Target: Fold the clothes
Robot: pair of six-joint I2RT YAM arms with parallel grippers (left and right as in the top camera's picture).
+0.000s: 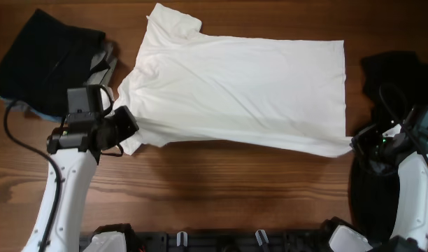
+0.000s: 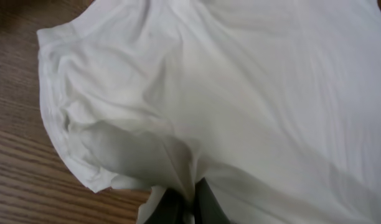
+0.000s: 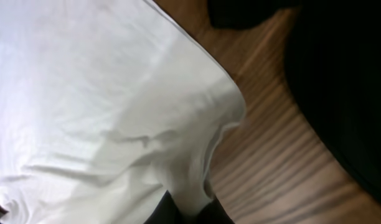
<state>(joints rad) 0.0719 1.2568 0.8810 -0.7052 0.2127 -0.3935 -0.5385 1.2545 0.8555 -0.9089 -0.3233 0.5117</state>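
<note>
The white T-shirt [image 1: 242,91] lies spread across the middle of the desk [image 1: 221,196], collar end at the left. The left jaws are clamped on it by the lower-left sleeve, the right jaws on its lower-right hem corner. Best to lower both together, keeping that edge taut and level

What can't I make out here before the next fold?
Left gripper fingertips: overhead, under its own body.
Right gripper fingertips: right wrist view, wrapped in white T-shirt.
Black garment, right: overhead, too dark to identify.
T-shirt's underside: hidden everywhere.
</note>
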